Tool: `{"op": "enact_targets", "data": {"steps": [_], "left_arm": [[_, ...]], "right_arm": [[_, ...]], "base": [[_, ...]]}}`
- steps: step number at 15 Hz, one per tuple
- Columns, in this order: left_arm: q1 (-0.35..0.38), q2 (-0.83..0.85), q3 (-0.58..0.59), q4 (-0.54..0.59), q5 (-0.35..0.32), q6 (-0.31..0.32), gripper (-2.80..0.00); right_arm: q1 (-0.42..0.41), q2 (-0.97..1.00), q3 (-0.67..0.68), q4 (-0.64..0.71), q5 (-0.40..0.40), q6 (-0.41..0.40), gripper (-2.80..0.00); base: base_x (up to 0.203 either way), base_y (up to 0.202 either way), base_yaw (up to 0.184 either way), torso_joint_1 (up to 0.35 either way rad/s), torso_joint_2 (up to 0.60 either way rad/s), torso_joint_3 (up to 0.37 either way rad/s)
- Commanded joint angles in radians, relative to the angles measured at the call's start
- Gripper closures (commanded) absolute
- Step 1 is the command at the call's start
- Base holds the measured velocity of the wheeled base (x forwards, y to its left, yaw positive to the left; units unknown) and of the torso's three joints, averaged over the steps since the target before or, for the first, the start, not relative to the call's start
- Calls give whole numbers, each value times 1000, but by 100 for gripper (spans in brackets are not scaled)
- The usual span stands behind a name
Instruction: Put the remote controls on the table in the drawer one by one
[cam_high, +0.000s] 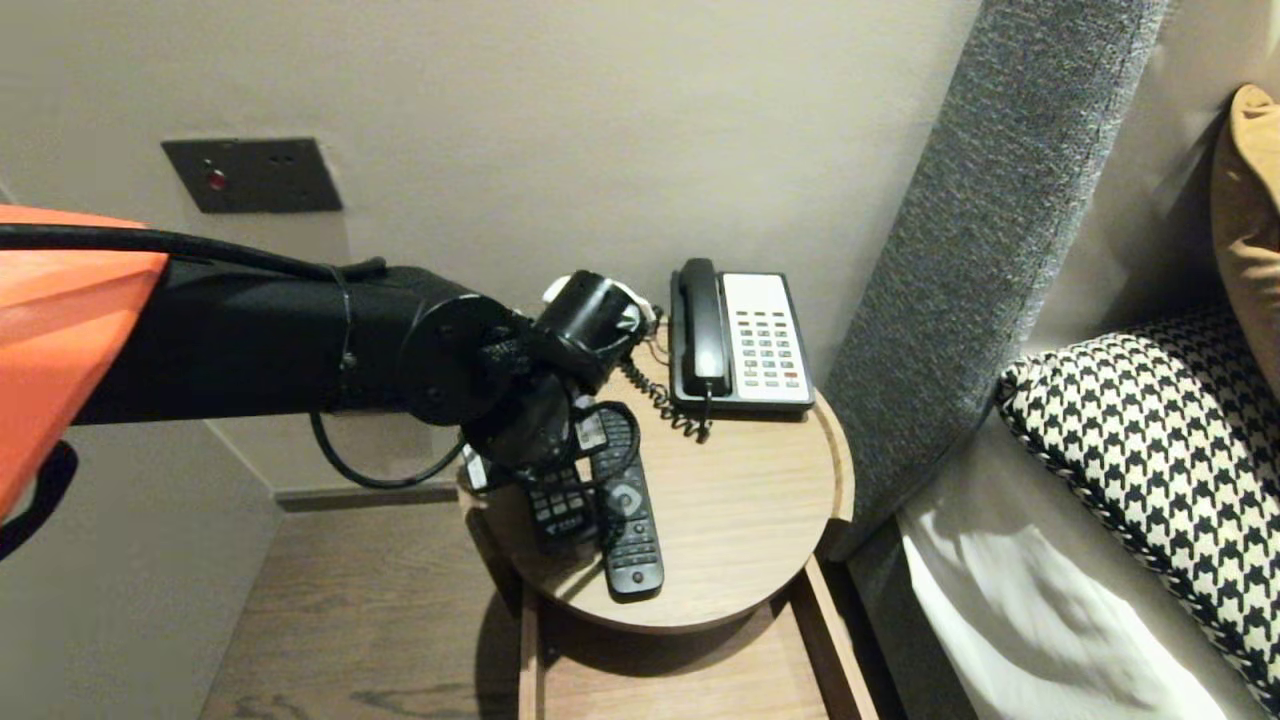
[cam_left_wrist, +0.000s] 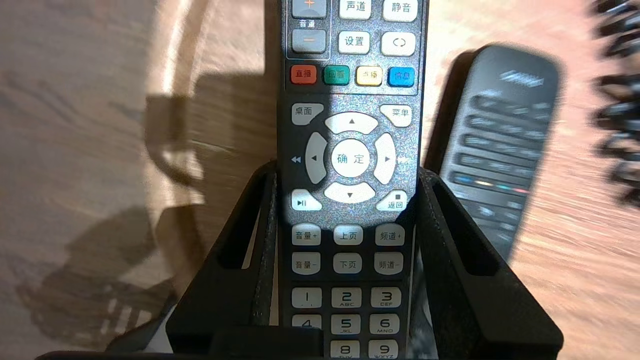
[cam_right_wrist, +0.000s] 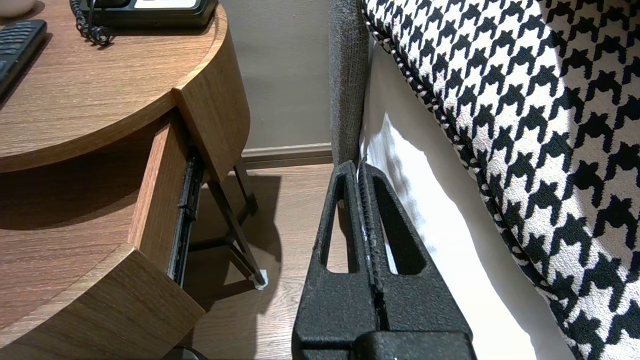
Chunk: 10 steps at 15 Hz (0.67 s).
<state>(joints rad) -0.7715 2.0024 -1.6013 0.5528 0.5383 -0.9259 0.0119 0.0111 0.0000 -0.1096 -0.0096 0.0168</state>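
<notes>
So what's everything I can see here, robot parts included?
white-buttoned remote: one, black, table's left side
dark remote: one, black, flat beside it
telephone: one, black and white, table's back
round table: one, wood, centre of the scene
drawer: one, wood, open under the table
wall plate: one, grey, high behind the table
headboard: one, grey, right of the table
checked pillow: one, black and white, far right
left gripper: one, black, shut on the white-buttoned remote
right gripper: one, black, shut, low beside the headboard
</notes>
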Motion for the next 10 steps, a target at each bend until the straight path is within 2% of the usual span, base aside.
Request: {"op": "enact_targets", "data": {"steps": [1, 3, 4, 6, 10], "left_arm": [[3, -77, 4, 10, 2, 12, 0], [0, -128, 2, 45, -15, 28, 0], [-5, -158, 0, 68, -55, 36, 0], [-10, -225, -3, 143, -179, 44, 0], [-13, -327, 33, 309, -335, 64, 0]], "right_arm": [[0, 0, 40, -1, -1, 0, 0], [0, 0, 40, -1, 0, 0, 0], [0, 0, 40, -1, 0, 0, 0], [0, 0, 40, -1, -1, 0, 0], [0, 0, 40, -1, -1, 0, 0]], "base": [[0, 0, 0, 0, 0, 0], [0, 0, 0, 0, 0, 0], [0, 0, 0, 0, 0, 0], [0, 0, 0, 0, 0, 0], [0, 0, 0, 0, 0, 0]]}}
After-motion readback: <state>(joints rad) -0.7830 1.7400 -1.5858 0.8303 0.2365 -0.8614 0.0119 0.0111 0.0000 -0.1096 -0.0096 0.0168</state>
